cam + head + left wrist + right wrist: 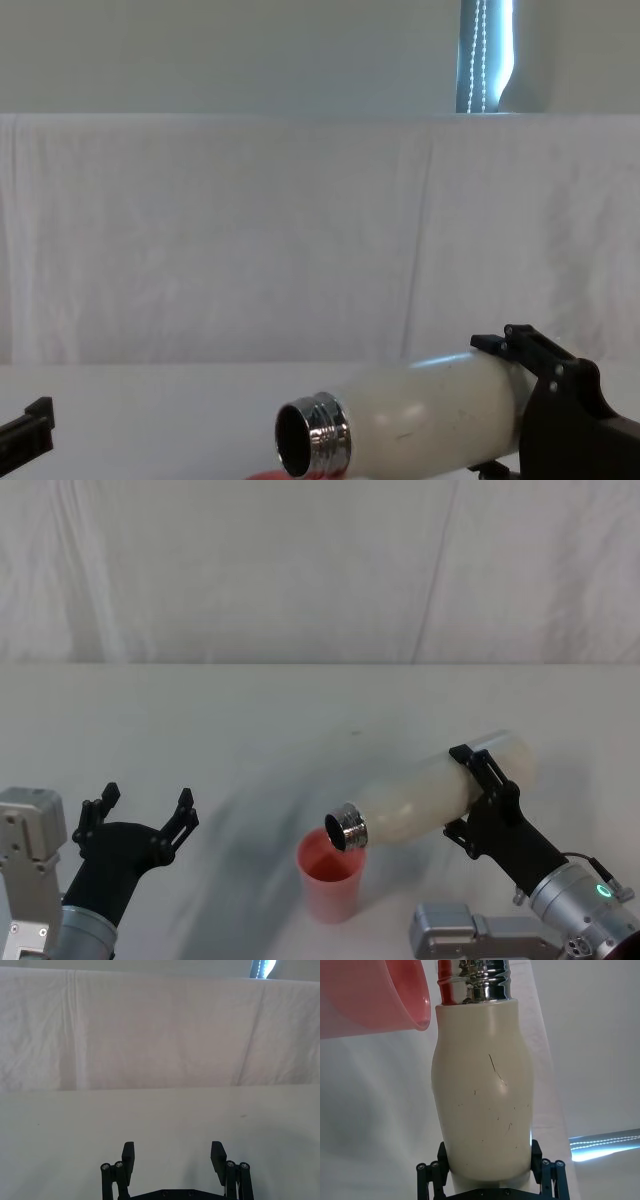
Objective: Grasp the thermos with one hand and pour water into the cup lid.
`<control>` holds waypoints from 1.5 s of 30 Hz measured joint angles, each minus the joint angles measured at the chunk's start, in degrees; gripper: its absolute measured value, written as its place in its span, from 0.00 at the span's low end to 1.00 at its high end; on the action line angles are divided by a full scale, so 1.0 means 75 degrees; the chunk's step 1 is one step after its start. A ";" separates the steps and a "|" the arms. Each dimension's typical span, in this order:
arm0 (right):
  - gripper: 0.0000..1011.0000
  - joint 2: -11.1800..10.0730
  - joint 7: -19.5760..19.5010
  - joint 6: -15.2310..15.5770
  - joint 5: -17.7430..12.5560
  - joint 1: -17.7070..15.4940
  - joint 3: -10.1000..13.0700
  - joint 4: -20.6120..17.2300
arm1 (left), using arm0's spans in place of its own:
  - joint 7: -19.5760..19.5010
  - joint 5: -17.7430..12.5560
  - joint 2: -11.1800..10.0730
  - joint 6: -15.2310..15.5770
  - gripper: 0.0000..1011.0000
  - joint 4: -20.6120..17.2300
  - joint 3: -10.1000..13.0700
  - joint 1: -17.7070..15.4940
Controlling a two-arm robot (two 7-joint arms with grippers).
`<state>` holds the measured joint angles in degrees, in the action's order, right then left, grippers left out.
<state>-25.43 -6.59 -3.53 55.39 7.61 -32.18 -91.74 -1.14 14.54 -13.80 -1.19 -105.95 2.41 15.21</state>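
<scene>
Head view, right hand [483, 802]: clamped across the thermos [440, 792] near its base end, one finger over the top and one under, the arm coming in from the lower right.
Grip: the right wrist view shows the fingers [436, 1171] pressed to both sides of the cream body [482, 1105], with the base seated between them; it looks firm enough to tilt further.
Thermos: tipped close to level, steel neck [348, 826] pointing toward the robot's left and slightly down, its mouth just above the far rim of the cup [329, 875].
Cup: pink, upright on the tabletop [250, 720], right under the neck; no stream can be made out between mouth and cup.
Step in hand: the pour, judged to be at or near the point where water starts.
Doing it well: roll the wrist slowly, keep the mouth over the cup's opening rather than its rim, and avoid touching the light cup, which would likely tip easily.
Left hand [140, 810]: spread wide and holding nothing, parked low at the robot's left, well apart from the cup.
</scene>
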 joint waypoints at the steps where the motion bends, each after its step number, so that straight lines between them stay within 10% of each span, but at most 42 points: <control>1: 0.95 -0.0001 0.0000 0.0002 0.0000 -0.0001 -0.0001 0.0000 | 0.0001 0.0000 0.0000 0.0000 0.99 0.0000 0.0000 0.0000; 45: 0.95 -0.0045 -0.0026 0.0048 0.0116 0.0030 -0.0067 0.0003 | 0.0000 0.0000 0.0000 0.0000 0.99 0.0000 0.0000 0.0000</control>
<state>-25.77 -6.78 -3.17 56.26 7.84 -32.68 -91.71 -1.14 14.54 -13.81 -1.19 -105.95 2.41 15.21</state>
